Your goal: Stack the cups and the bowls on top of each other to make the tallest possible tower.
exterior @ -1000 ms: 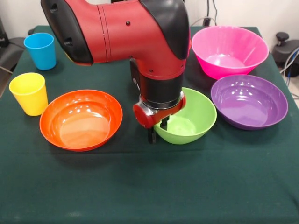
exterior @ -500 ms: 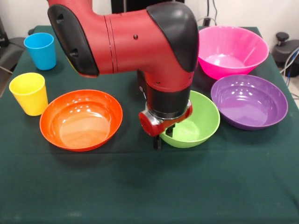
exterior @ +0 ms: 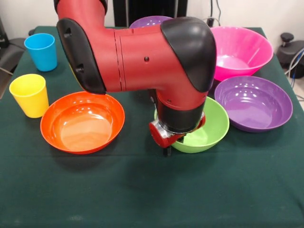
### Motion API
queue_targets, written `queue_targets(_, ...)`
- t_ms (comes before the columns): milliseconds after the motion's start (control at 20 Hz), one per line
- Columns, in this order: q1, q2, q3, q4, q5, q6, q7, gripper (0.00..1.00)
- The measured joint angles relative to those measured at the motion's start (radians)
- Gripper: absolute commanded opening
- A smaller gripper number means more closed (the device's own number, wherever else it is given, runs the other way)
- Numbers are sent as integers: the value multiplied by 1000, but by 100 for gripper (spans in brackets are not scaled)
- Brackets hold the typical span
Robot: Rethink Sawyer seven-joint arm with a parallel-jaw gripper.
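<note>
My gripper (exterior: 172,145) is shut on the near-left rim of the green bowl (exterior: 213,128), one finger outside and one inside. A wide orange bowl (exterior: 82,121) sits to its left. A purple bowl (exterior: 253,103) sits to the right, with the large pink bowl (exterior: 242,50) behind it. A second purple bowl (exterior: 149,21) peeks out behind the arm. The blue cup (exterior: 41,51) and yellow cup (exterior: 29,95) stand upright at the far left. The purple cup and the small red and orange bowls are hidden or out of view. No tower shows.
The red and black arm (exterior: 142,59) covers the table's middle and back. The green tablecloth (exterior: 152,194) runs to the near edge. Dark equipment (exterior: 289,47) stands off the table at the right.
The arm and gripper have moved to the right and slightly nearer, and the green bowl has moved with them toward the purple bowl. The second purple bowl has come into sight behind the arm.
</note>
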Motion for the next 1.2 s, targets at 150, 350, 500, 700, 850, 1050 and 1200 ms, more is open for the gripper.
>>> queue_targets(150,-2,13,0,-19,22,17,0,0)
queue_targets(350,-11,15,-2,-19,47,23,0,0)
queue_targets(500,-16,14,-2,-19,69,36,0,0)
queue_targets(700,-23,14,-7,-18,97,50,0,0)
queue_targets(850,-25,15,-15,-17,116,53,0,0)
queue_targets(1050,-28,15,-21,-15,133,53,0,0)
queue_targets(1200,-28,16,-29,-14,145,52,0,0)
